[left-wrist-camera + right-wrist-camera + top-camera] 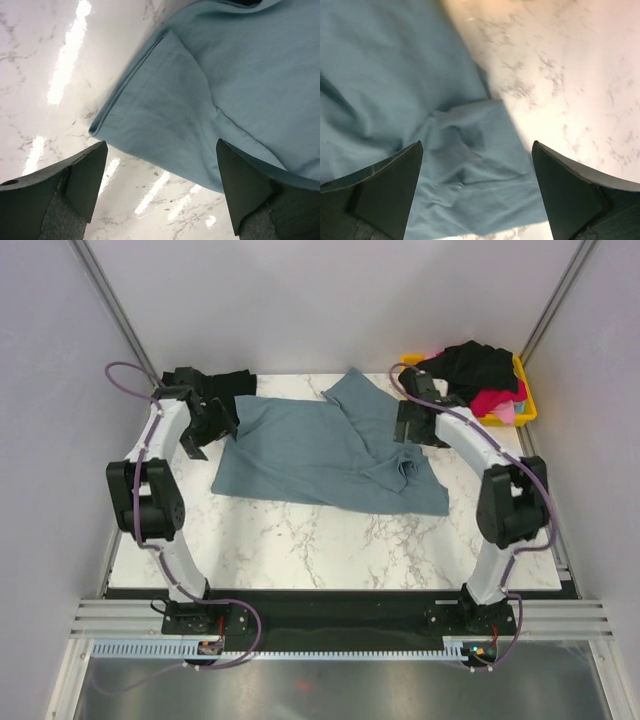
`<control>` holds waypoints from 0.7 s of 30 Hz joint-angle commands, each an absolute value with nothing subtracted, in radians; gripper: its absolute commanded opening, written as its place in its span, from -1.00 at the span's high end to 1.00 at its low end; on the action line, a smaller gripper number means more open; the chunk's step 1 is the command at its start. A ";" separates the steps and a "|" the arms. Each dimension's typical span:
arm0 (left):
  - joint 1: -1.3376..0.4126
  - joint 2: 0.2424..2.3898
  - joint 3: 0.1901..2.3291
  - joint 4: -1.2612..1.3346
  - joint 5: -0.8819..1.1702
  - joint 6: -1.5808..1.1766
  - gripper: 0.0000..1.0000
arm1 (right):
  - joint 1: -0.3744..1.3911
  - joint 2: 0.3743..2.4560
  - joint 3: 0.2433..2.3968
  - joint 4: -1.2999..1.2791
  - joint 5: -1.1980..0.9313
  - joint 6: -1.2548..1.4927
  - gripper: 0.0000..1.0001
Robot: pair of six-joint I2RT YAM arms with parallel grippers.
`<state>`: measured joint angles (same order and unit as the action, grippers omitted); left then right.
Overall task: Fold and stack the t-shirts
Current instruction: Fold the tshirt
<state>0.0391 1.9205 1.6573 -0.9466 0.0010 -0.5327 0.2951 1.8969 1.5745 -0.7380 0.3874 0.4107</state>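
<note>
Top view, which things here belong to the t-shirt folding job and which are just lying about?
Job: blue-grey t-shirt, spread out; black t-shirt and pink-red t-shirt, heaped together.
Lying about: yellow bin holding those two; marble table.

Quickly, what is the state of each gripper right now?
Left gripper: open, empty, above the slate blue-grey cotton t-shirt.
Right gripper: open, empty, above the same t-shirt.

No legible text or labels anywhere.

a white marble table stands between plain pale walls.
</note>
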 commanded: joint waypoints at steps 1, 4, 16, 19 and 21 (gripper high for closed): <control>0.067 1.744 1.583 -0.948 -0.026 -0.540 -0.93 | 0.161 1.662 1.383 -0.660 0.191 0.494 -0.96; 0.081 1.611 1.370 -0.850 -0.018 -0.600 -0.88 | 0.077 1.484 1.174 -0.603 0.138 0.573 -0.96; 0.100 1.526 0.925 -0.497 0.087 -0.747 -0.75 | 0.057 1.305 0.663 -0.371 -0.092 0.736 -0.79; 0.101 1.533 0.911 -0.471 0.060 -0.775 -0.70 | 0.055 1.324 0.658 -0.339 -0.092 0.739 -0.72; 0.101 1.519 0.888 -0.440 0.055 -0.793 -0.68 | 0.054 1.341 0.660 -0.328 -0.097 0.735 -0.67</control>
